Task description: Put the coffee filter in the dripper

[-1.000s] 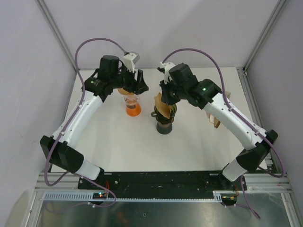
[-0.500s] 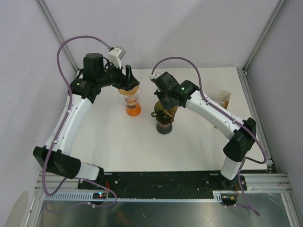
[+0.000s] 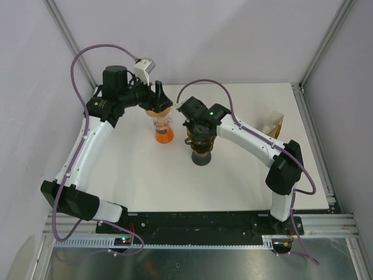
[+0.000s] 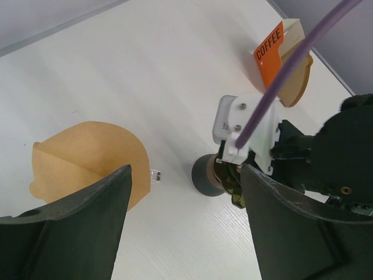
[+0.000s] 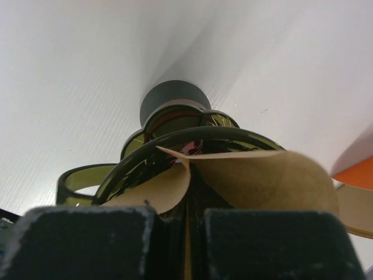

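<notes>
- Top view: the right gripper (image 3: pixel 197 125) is seen on the green dripper (image 3: pixel 201 153), at 3 o'clock of the orange dripper (image 3: pixel 164 134), over which the left gripper (image 3: pixel 159 105) is held wide.
- Left wrist view: nothing is held; a second filter (image 4: pixel 87 157) lies at 9 o'clock, perhaps in the orange dripper.
- Right wrist view: the coffee filter (image 5: pixel 256 175) is pinched tight, partly inside the green dripper. If let go crooked, it could be tipped out.
</notes>
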